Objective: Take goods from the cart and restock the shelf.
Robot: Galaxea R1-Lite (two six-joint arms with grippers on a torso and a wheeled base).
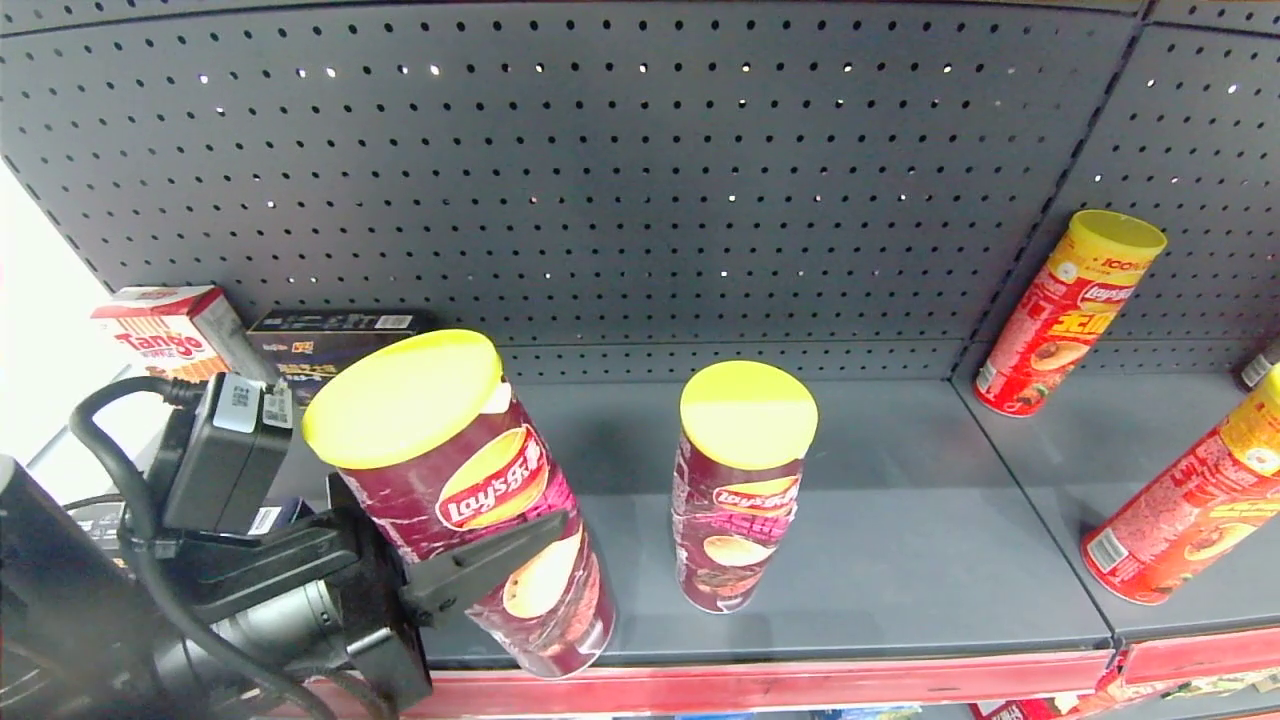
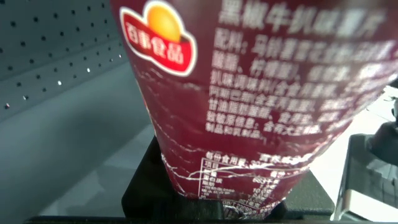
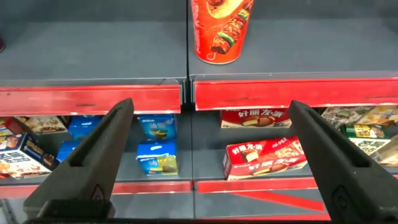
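A maroon chip can [image 1: 480, 500] with a yellow lid leans at the front left of the grey shelf [image 1: 900, 520], its base close to the front edge. My left gripper [image 1: 470, 545] is shut on this can around its middle; one black finger [image 1: 485, 565] lies across the label. In the left wrist view the held can [image 2: 261, 93] is very close, with the gripper [image 2: 217, 208] at its lower part. A second maroon can [image 1: 740, 485] stands upright mid-shelf. My right gripper [image 3: 214, 174] is open and holds nothing, in front of the shelf's red rail [image 3: 292, 93].
A wafer box [image 1: 165, 335] and a dark box [image 1: 335, 345] stand at the back left. Two red cans [image 1: 1070, 310] [image 1: 1190, 510] are in the right bay. Bare shelf lies right of the middle can. Lower shelves hold snack boxes [image 3: 267, 155].
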